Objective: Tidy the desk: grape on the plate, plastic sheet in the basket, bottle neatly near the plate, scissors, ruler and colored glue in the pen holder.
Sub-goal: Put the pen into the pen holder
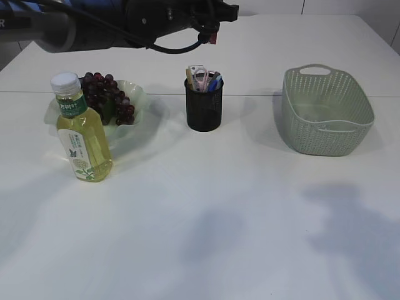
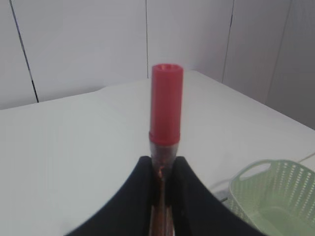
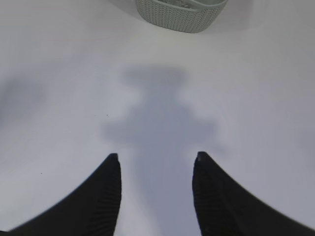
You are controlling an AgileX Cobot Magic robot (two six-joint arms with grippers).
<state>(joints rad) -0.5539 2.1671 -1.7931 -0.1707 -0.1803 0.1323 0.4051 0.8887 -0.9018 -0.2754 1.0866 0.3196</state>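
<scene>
My left gripper (image 2: 162, 160) is shut on a colored glue tube with a red cap (image 2: 166, 103), which sticks out past the fingertips. In the exterior view this gripper (image 1: 210, 32) hangs high above the black pen holder (image 1: 204, 109). The holder has the scissors' pale handles (image 1: 200, 76) and a ruler (image 1: 189, 75) in it. Dark grapes (image 1: 107, 94) lie on the pale green plate (image 1: 140, 100). The yellow bottle (image 1: 81, 134) stands upright just in front of the plate. My right gripper (image 3: 156, 156) is open over bare table. I cannot make out the plastic sheet.
A green woven basket (image 1: 326, 111) stands at the right and also shows in the left wrist view (image 2: 268, 194) and the right wrist view (image 3: 179, 12). A blue item (image 1: 214, 82) also stands in the pen holder. White table stretches across the front.
</scene>
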